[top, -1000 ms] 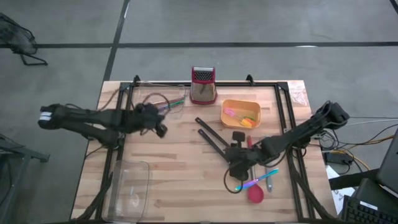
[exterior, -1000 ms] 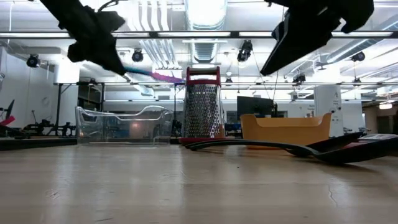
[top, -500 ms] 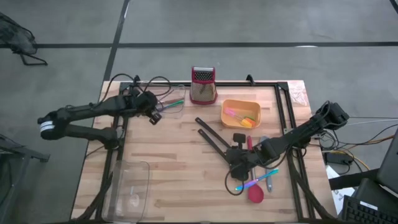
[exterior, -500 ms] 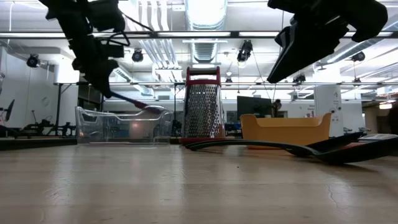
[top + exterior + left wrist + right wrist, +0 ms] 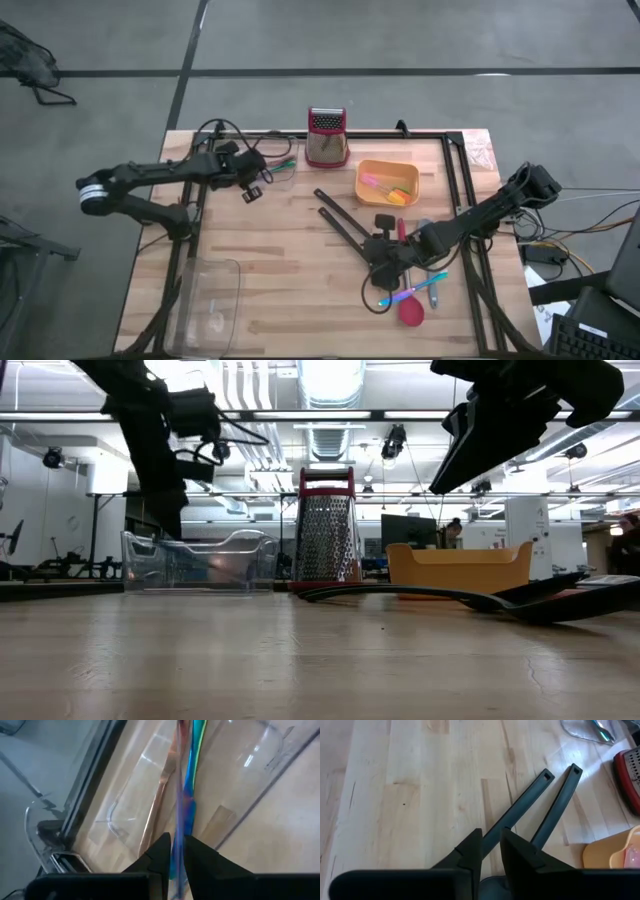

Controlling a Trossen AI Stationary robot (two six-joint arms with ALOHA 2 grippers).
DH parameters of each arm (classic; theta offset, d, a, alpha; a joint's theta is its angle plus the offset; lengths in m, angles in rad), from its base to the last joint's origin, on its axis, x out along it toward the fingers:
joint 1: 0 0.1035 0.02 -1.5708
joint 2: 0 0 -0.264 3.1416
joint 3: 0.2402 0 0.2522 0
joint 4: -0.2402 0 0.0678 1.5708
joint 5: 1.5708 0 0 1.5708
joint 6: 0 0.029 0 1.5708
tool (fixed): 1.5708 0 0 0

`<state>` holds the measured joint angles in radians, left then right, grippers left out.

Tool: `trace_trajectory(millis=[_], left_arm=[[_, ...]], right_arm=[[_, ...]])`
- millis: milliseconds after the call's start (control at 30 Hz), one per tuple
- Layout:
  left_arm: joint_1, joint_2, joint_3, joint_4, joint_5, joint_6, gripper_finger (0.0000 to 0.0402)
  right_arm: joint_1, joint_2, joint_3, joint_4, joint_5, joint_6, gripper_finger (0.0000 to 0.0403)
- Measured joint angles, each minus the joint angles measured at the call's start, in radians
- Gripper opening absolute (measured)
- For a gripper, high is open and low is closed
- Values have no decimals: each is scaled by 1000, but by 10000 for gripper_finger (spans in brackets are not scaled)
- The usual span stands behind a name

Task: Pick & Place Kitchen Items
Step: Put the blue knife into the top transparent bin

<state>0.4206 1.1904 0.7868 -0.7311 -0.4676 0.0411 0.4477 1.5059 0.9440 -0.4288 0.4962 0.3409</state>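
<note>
My left gripper (image 5: pixel 264 170) reaches over a clear tray (image 5: pixel 285 178) at the table's far left. It is opening to let go of a slim multicoloured cutlery piece (image 5: pixel 191 775), which points forward and down into the tray (image 5: pixel 260 760). My right gripper (image 5: pixel 385 262) is partly open and touches nothing. It hovers above the handles of two black utensils (image 5: pixel 547 800), which lie flat on the table right of centre. A red spoon (image 5: pixel 411 312) and more multicoloured cutlery (image 5: pixel 428 288) lie on the table near the right gripper. My left gripper is releasing the multicoloured cutlery piece from between its two fingers, at one end of its shaft (image 5: pixel 182 822). The piece runs on forward in line with the fingers. The fingers slant down toward the far edge. The free end reaches into the clear tray; whether it rests there I cannot tell.
A steel grater with a red top (image 5: pixel 326 137) stands at the far edge beside the tray. An orange tub (image 5: pixel 403 170) holding small coloured items stands right of it. A second clear tray (image 5: pixel 210 295) stands at the near left. Bare wood lies between the arms.
My left gripper has carried the cutlery piece toward the far edge and then a little to the right, to above the clear tray. It has tipped downward, so the piece's free end has dropped from above the tray's rim to inside the tray.
</note>
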Motion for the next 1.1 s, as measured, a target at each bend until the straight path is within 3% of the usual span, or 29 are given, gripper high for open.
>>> trace_trajectory(millis=[133, 267, 467, 733, 1100], left_arm=[[0, 27, 10, -4, -67, -46, 72], [-8, 12, 35, -17, -61, -104, 104], [-49, -67, 95, -3, 92, -172, 160], [-173, -185, 115, 220, 303, -259, 188], [-327, -201, 110, 401, 314, -280, 188]], right_arm=[[0, 0, 0, -11, -16, 27, 79], [0, -11, 0, -56, -136, 71, 94], [53, -18, 0, -232, -298, 124, 115], [192, -18, -2, -459, -427, 211, 141], [337, 3, -21, -474, -478, 352, 179]])
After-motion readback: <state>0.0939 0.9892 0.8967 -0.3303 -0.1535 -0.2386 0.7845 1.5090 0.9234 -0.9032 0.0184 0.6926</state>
